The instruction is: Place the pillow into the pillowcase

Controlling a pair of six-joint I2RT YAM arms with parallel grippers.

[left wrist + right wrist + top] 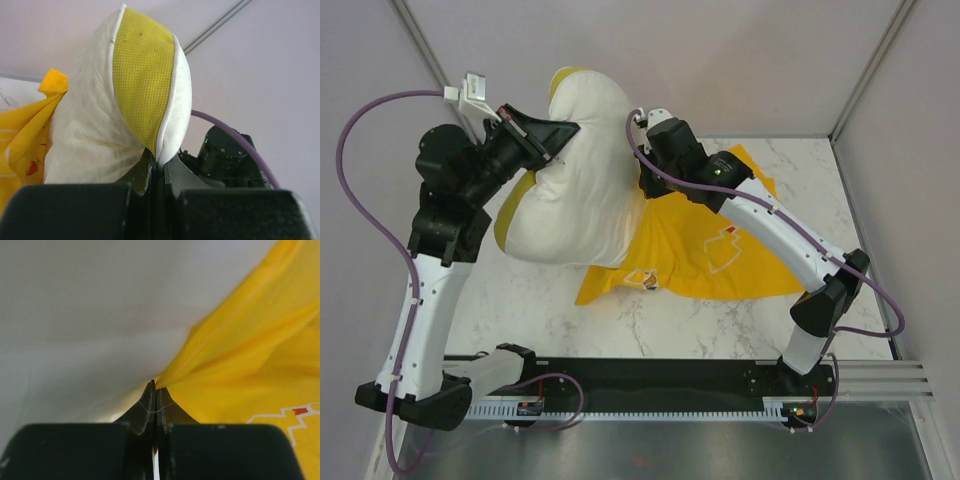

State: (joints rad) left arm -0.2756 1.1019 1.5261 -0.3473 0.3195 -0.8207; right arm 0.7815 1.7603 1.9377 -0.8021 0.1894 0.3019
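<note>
Your left hand (156,167) is clamped on the pillow (582,180) at its left edge (right where the yellow mesh band ends), and the pillow stands raised over the far left of the table (535,310). Your right hand (154,389) is pressed together on a gathered edge of the pillowcase (715,255), touching the pillow's right side. The rest of the pillowcase lies spread on the table, right of the pillow.

- The pillow (578,190) stands bulky between the left arm (450,200) and the right arm (780,230), blocking the rear middle of the table (530,310).
- The pillowcase (710,255) covers the right centre, partly under the right arm.
- Bare marble in front of both is free.
- Walls (740,60) close off the back and sides.
</note>
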